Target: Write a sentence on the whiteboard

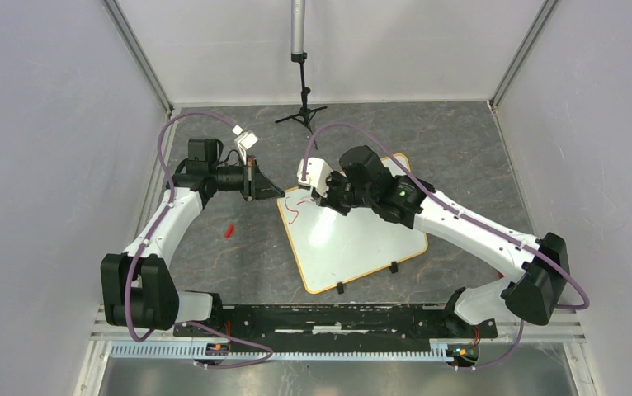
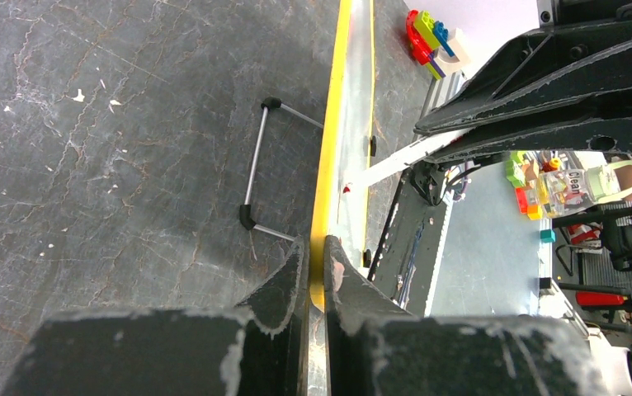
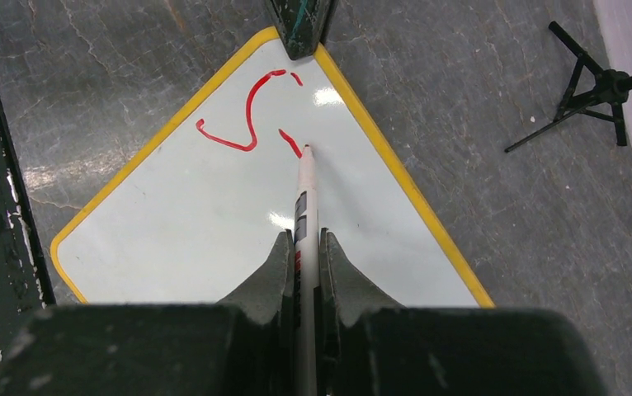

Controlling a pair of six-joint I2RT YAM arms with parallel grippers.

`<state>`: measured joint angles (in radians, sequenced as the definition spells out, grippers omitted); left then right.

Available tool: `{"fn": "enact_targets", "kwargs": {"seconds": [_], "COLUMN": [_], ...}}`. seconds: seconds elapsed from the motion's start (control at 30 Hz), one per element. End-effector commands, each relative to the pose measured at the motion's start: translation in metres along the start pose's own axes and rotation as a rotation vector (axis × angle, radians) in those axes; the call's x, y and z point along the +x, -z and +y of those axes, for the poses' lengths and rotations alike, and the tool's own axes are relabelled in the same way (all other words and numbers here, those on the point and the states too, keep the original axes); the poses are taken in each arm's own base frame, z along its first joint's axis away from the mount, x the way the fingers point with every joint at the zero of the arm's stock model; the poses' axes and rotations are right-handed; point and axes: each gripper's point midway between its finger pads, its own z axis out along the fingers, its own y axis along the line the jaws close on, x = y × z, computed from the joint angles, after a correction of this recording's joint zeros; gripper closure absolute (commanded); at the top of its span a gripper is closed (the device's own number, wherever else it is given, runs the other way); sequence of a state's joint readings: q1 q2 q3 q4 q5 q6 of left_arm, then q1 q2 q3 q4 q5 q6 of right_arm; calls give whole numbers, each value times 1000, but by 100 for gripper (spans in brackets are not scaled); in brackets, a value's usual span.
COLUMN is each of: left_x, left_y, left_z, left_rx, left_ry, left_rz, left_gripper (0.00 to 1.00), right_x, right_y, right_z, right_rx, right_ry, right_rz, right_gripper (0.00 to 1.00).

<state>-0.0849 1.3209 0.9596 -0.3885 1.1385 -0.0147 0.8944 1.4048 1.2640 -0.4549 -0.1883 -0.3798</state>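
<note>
The whiteboard [image 1: 362, 243], white with a yellow-orange frame, lies tilted on the dark table. My left gripper [image 1: 273, 193] is shut on its far-left corner; in the left wrist view the jaws [image 2: 316, 249] pinch the yellow frame edge [image 2: 326, 165]. My right gripper [image 1: 323, 200] is shut on a white marker [image 3: 304, 198], whose red tip touches the board [image 3: 172, 223]. The sentence is only a red capital S [image 3: 247, 111] and a short stroke beside it near that corner. The left fingertips [image 3: 300, 25] show at the top of the right wrist view.
A small red cap [image 1: 229, 230] lies on the table left of the board. A black tripod stand [image 1: 301, 111] is at the back, also in the right wrist view [image 3: 581, 78]. A thin wire bracket [image 2: 255, 165] sits by the board's edge. Walls close both sides.
</note>
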Motion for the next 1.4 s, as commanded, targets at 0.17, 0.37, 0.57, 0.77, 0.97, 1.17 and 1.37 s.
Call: {"fn": "enact_targets", "kwargs": {"seconds": [0.17,0.37,0.57,0.77,0.97,1.17,1.37], "left_x": [-6,-6,-5,-5,-5,-4,-4], "left_y": [2,2,1,1,1,1,1], "left_z": [-7,-7,-6,-5,-4,-4,-5], "left_rx": [14,13,10,9,6,5,6], "left_ry": [1,1,4,3,5,2,3], "left_rz": [-18,-18,-17,-16,-16,-16,-16], "left_gripper": [98,97,97,97,98,97,97], "right_x": [-32,-22,-7,6,21,30,28], "right_y": [2,-4,-6,-3,-1,1,5], "right_z": [-19,-17,-10,0,11,19,16], "right_rx": [61,52,30,3,-30,-57,-40], "right_ry": [11,7,0,-9,-9,-6,8], "right_rz": [-83,-48,-9,10,37,57,57], "right_gripper": [100,100,100,100,100,100,100]}}
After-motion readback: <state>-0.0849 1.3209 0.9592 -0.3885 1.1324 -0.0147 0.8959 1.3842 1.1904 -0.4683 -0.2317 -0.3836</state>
